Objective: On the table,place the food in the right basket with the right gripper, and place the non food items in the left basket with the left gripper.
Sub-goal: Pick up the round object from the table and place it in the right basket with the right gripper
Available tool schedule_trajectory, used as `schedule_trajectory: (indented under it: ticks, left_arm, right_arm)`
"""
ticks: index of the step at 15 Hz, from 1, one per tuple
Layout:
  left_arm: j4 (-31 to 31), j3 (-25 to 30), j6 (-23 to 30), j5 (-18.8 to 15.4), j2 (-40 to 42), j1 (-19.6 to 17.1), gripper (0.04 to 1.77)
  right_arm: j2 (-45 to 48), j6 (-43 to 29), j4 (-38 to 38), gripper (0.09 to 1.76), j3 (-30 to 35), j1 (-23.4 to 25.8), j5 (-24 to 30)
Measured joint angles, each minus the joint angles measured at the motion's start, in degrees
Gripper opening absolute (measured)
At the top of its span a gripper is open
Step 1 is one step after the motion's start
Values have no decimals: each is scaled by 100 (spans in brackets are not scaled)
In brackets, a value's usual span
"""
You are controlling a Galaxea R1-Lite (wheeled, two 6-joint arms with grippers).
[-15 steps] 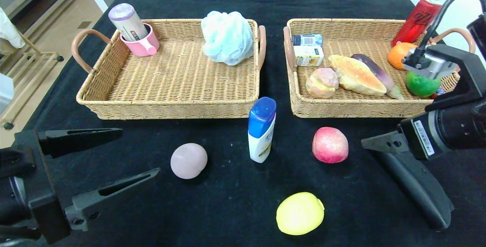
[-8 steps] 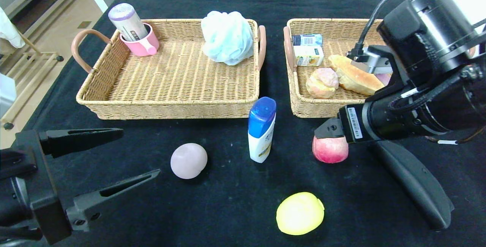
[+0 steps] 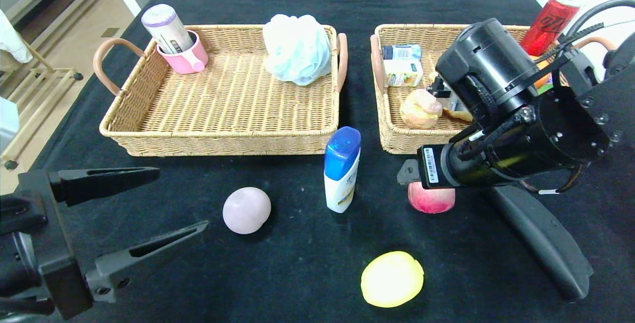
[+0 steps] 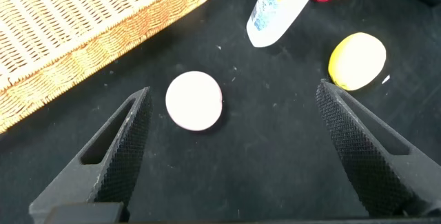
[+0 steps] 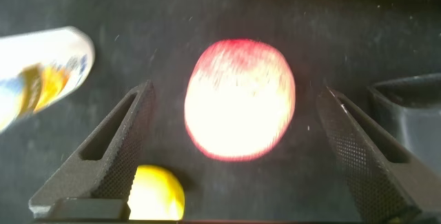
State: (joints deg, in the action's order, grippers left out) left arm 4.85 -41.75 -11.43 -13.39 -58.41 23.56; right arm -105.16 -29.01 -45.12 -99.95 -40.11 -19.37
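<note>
A red peach-like fruit (image 3: 431,200) lies on the black table in front of the right basket (image 3: 392,137). My right gripper (image 3: 414,176) hovers just above it, open and empty; in the right wrist view (image 5: 234,96) the fruit (image 5: 240,100) sits between the spread fingers, untouched. A yellow lemon (image 3: 392,278), a blue-capped white bottle (image 3: 341,169) and a pale pink ball (image 3: 246,210) also stand loose on the table. My left gripper (image 3: 182,199) is open and empty at the near left; the ball (image 4: 194,100) lies ahead of it (image 4: 233,96).
The left basket (image 3: 228,132) holds a pink cup with a tube and a blue bath puff. The right basket holds bread, cartons, a pastry and fruit; a red can (image 3: 548,23) leans at its far corner. A long black object (image 3: 540,238) lies right of the red fruit.
My right arm has swung from over the long black object's far end, leftward and down, to above the red fruit. The left arm and the loose objects have not moved.
</note>
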Motion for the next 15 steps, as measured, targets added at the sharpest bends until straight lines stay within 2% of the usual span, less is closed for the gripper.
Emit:
schedule_trajectory:
  ticks: [10,12,13,15]
  left_arm:
    - [-6,27,-44,0,11,0,172]
    - [-6,28,-50,2,15,0,172]
    - [-6,28,-52,0,20,0,172]
    - [-4,28,-52,7,22,0,172]
  right_arm:
    - [-449,-190,20,171,-173,141,-188]
    - [-485,-199,22,133,-173,183,-182]
    - [-507,-196,26,119,-169,196,-185]
    - [-540,-190,33,109,-167,202,-188]
